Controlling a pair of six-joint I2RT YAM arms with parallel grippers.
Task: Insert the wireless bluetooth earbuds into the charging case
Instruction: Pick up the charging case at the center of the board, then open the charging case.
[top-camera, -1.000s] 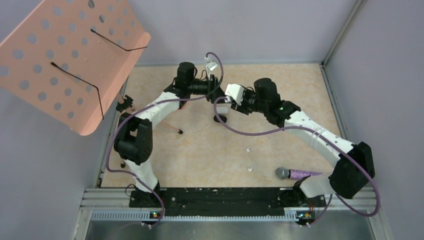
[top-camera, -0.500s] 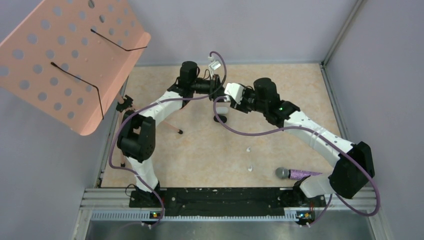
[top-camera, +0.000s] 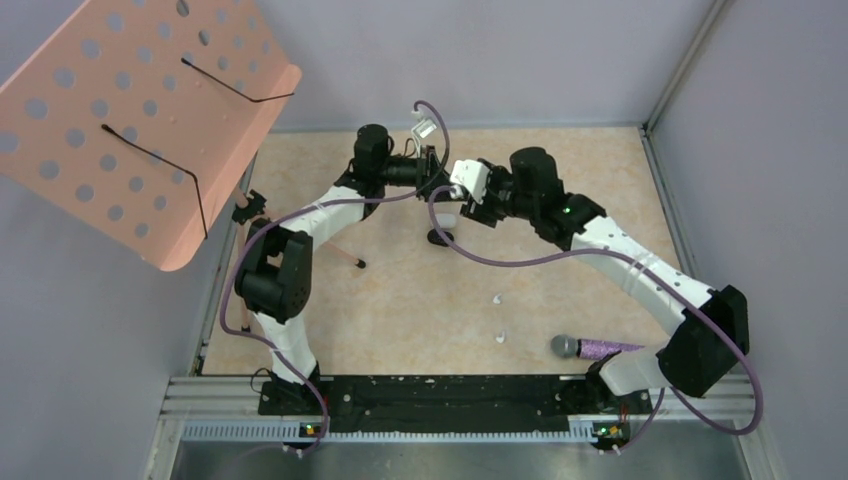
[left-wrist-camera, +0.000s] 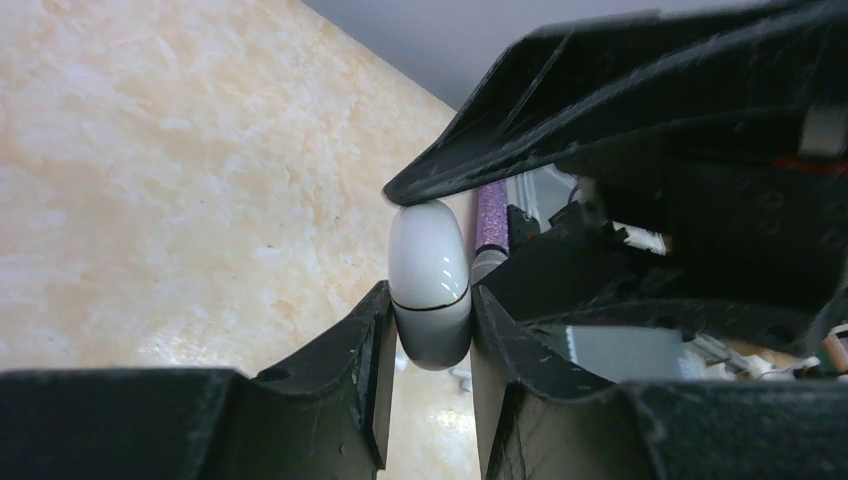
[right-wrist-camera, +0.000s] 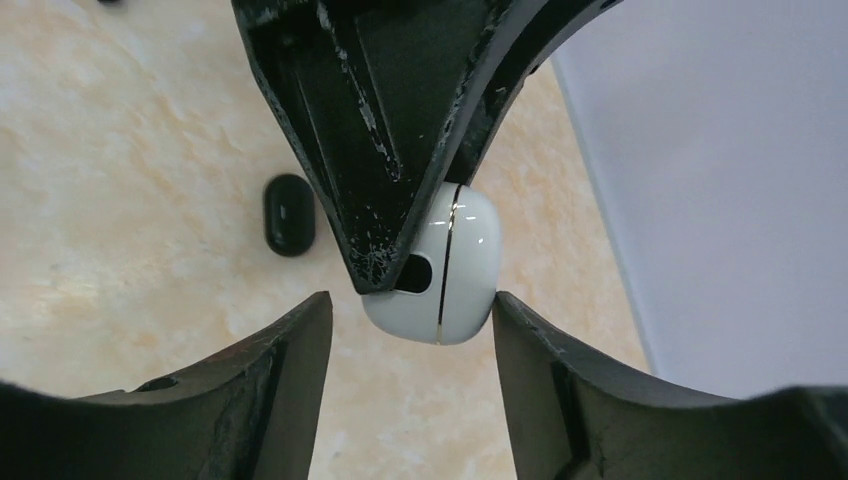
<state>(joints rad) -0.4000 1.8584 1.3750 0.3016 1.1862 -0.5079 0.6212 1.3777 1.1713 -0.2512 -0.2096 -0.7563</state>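
Seen from above, two white earbuds (top-camera: 497, 299) lie loose, well apart from the lifted white charging case (top-camera: 446, 216). In the left wrist view, the left gripper (left-wrist-camera: 430, 325) clamps this smooth, glossy pebble, and its seam is closed. In the right wrist view, the right gripper (right-wrist-camera: 412, 305) stands open around the case, holding nothing. It should probably open the lid gently, without twisting.

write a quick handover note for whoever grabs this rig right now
Left gripper: shut on the white charging case, held off the table.
Right gripper: open, fingers either side of the case, not touching.
Case looks closed. Two white earbuds lie loose on the table; a black case too.
Done: case picked up.
Left: open it, seat the buds.
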